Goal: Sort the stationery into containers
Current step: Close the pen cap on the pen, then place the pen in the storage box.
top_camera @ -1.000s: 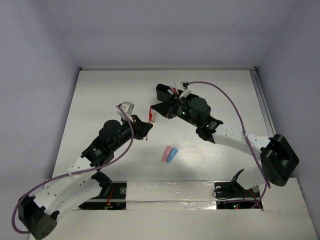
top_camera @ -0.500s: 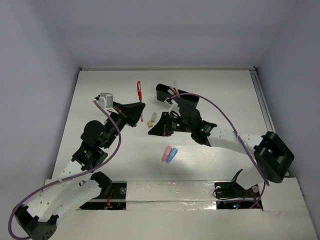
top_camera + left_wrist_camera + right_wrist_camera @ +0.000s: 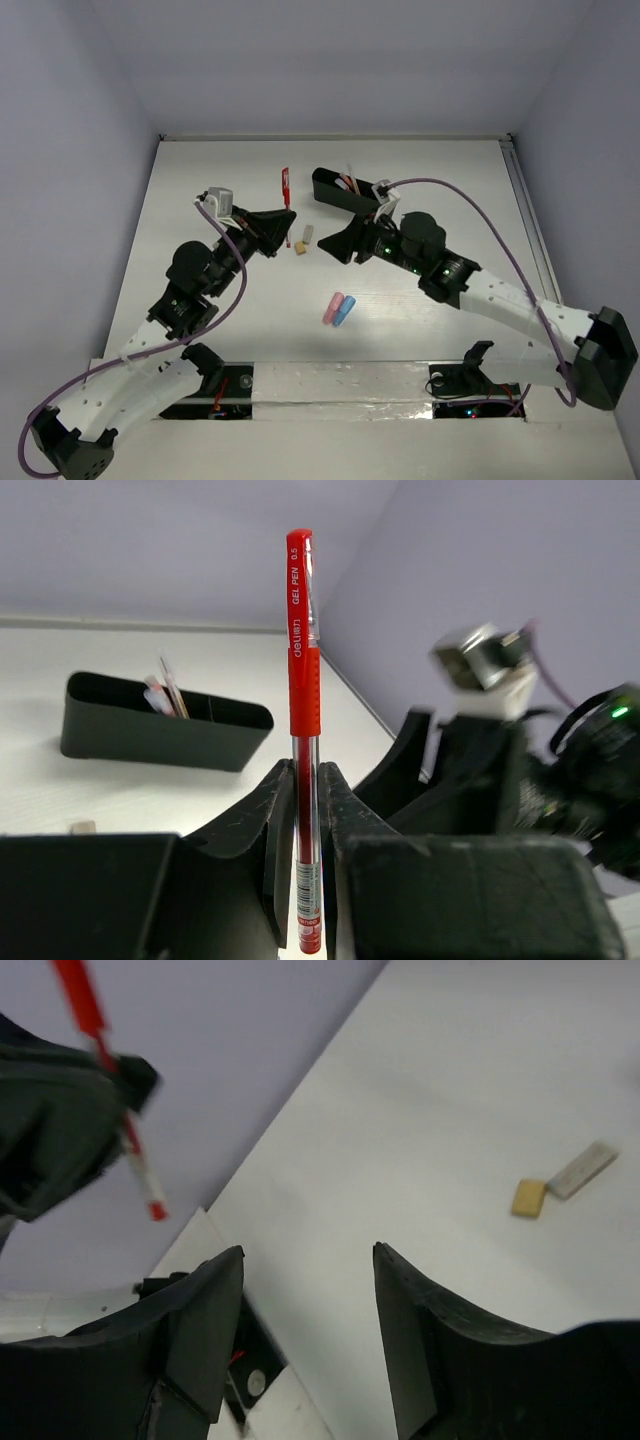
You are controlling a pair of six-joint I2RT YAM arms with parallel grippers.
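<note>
My left gripper (image 3: 284,220) is shut on a red pen (image 3: 285,186), which stands upright between its fingers (image 3: 304,670) above the table. The black tray (image 3: 338,190) lies just right of the pen at the back and holds a few pens (image 3: 166,692). My right gripper (image 3: 338,243) hangs open and empty (image 3: 308,1250) in front of the tray. A tan eraser (image 3: 298,246) and a white eraser (image 3: 308,234) lie side by side between the two grippers. A pink capsule (image 3: 331,309) and a blue capsule (image 3: 345,311) lie together nearer the front.
The right arm's purple cable (image 3: 470,215) arcs over the right half of the table. White walls close the table at the back and sides. A raised white ledge (image 3: 340,380) runs along the near edge by the arm bases.
My right gripper has opened and pulled back right from the erasers. The left arm has lifted the red pen up.
</note>
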